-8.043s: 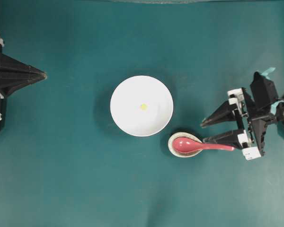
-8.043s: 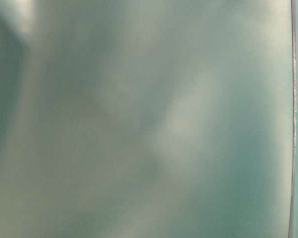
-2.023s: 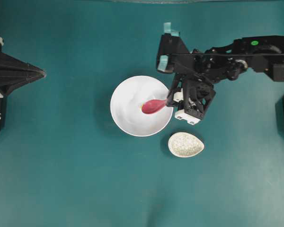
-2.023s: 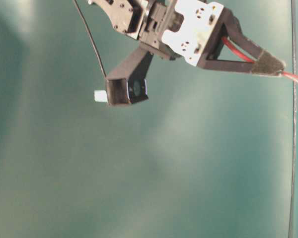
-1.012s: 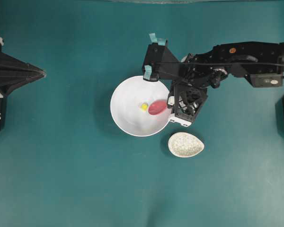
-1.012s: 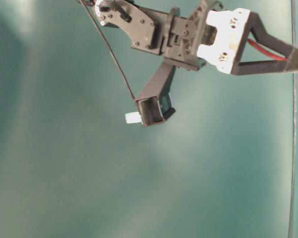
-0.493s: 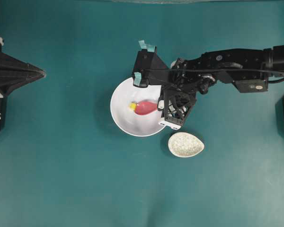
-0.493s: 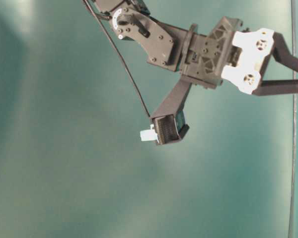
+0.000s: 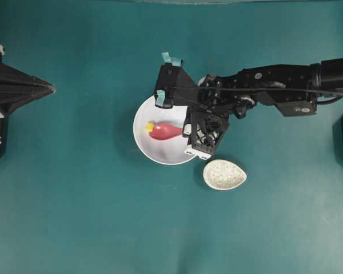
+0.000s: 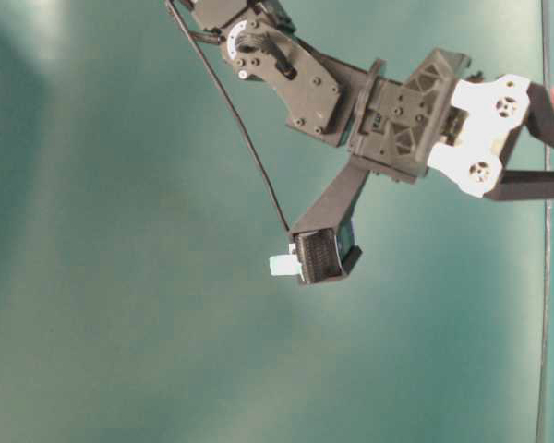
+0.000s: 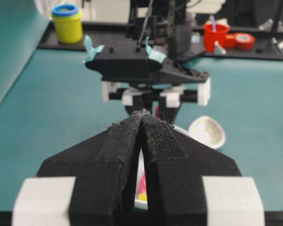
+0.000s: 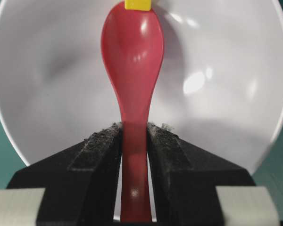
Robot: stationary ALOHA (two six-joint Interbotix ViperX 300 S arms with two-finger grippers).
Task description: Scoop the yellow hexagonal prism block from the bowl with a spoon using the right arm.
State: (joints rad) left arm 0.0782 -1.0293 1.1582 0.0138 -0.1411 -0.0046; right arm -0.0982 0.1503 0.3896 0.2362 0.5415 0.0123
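Presently: yellow hexagonal prism block (image 12: 137, 4) at spoon (image 12: 132, 56) tip, inside bowl (image 12: 236, 70), not yet on scoop | right gripper (image 12: 133, 134) clamped on spoon handle, holding scoop aimed at block | left gripper (image 11: 141, 123) jaws together, idle, parked apart | spoon rest (image 9: 224, 174) beside bowl.

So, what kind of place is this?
Probably a robot lab bench: two black arms, the right arm and an idle left gripper, over a teal table, with a bowl and spoon as props.
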